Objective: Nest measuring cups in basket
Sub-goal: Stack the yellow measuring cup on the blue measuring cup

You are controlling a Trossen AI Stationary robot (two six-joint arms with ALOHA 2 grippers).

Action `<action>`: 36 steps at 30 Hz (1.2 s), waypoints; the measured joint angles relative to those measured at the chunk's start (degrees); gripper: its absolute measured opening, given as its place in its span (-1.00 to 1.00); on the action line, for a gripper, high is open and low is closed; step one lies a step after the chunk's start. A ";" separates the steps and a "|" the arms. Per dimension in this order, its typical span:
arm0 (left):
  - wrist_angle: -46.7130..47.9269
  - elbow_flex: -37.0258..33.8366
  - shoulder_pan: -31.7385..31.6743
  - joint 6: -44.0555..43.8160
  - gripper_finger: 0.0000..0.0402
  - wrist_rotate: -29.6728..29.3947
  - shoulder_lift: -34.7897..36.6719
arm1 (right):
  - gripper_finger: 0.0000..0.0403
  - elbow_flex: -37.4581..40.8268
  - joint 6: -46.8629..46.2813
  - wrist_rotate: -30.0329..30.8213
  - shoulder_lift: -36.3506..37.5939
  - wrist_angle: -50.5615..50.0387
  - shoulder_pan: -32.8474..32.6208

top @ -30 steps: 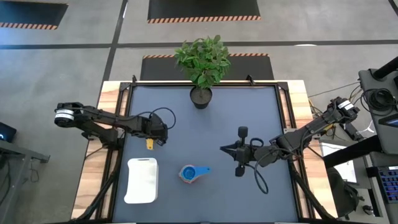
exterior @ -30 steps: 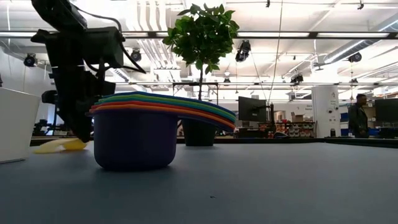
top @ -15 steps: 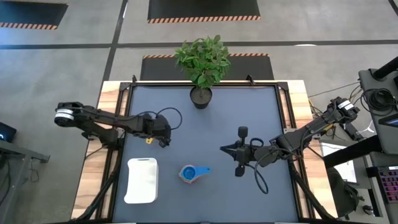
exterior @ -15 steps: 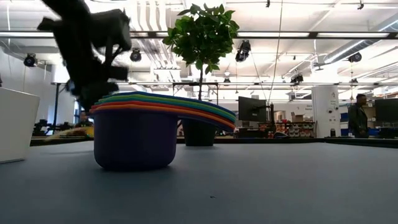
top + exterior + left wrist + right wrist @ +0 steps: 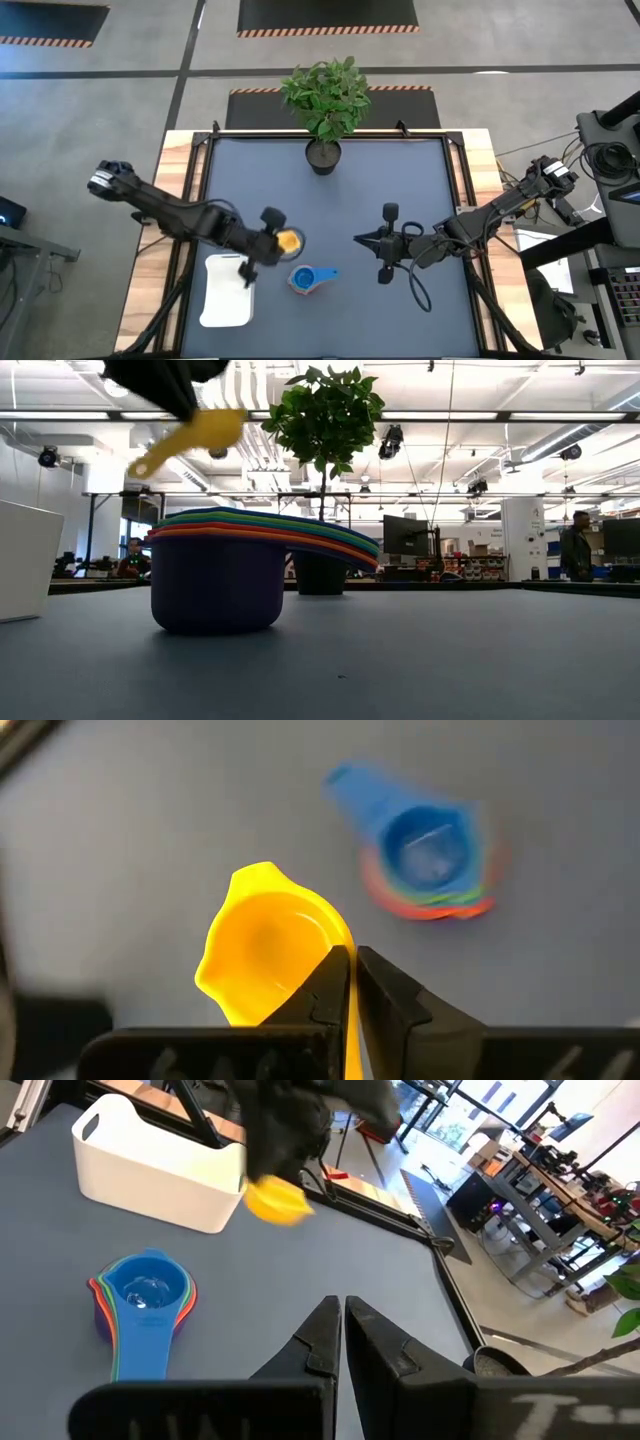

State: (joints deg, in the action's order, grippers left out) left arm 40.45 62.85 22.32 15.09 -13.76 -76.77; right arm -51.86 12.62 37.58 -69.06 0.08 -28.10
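My left gripper (image 5: 277, 240) is shut on the yellow measuring cup (image 5: 289, 241) and holds it in the air just far-left of the nested stack of cups (image 5: 303, 279). The stack stands on its purple bottom cup (image 5: 215, 585), with the blue cup on top (image 5: 430, 850) and the handles pointing right. The white basket (image 5: 228, 290) stands left of the stack. My right gripper (image 5: 360, 240) is shut and empty, high over the table right of the stack. My left gripper pinches the yellow cup's flat handle (image 5: 352, 1025) between its two fingers, and the bowl (image 5: 265, 950) sticks out beyond the fingertips. The fingers come from the table's left, slanting down. The cup is lifted clear of the table, tilted, higher than the stack's top (image 5: 195, 432).
A black plant pot (image 5: 323, 156) with a leafy plant stands at the table's far edge, mid-width. The basket's tall white wall (image 5: 160, 1165) is close to the stack. There is bare table between the stack and the far edge.
My left gripper has lifted the yellow cup off the table. It has carried the cup up and toward the table's right and near edge, to just beside the stack. The stack, the basket and my right arm have stayed still.
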 joint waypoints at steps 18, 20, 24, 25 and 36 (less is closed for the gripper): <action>-14.93 -0.70 5.43 24.43 -1.00 6.83 -8.67 | -0.96 0.00 -0.09 0.03 -0.02 0.35 0.00; -14.94 -0.70 5.41 25.89 -1.00 6.69 -9.98 | -0.96 0.00 -0.07 0.03 -0.02 0.28 0.00; -14.54 -0.75 5.39 26.53 -1.00 3.86 -10.88 | -0.96 0.00 -0.06 0.02 -0.02 0.26 0.02; -14.08 -0.74 5.34 26.77 -1.00 3.84 -11.01 | -0.96 0.00 -0.04 0.02 -0.02 0.24 0.00; -13.84 -0.75 5.38 26.68 -1.00 5.31 -15.77 | -0.96 0.00 -0.02 0.02 -0.02 0.24 0.01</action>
State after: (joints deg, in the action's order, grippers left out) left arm 26.60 62.11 27.70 41.77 -8.45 -92.54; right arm -51.86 12.60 37.61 -69.08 0.32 -28.08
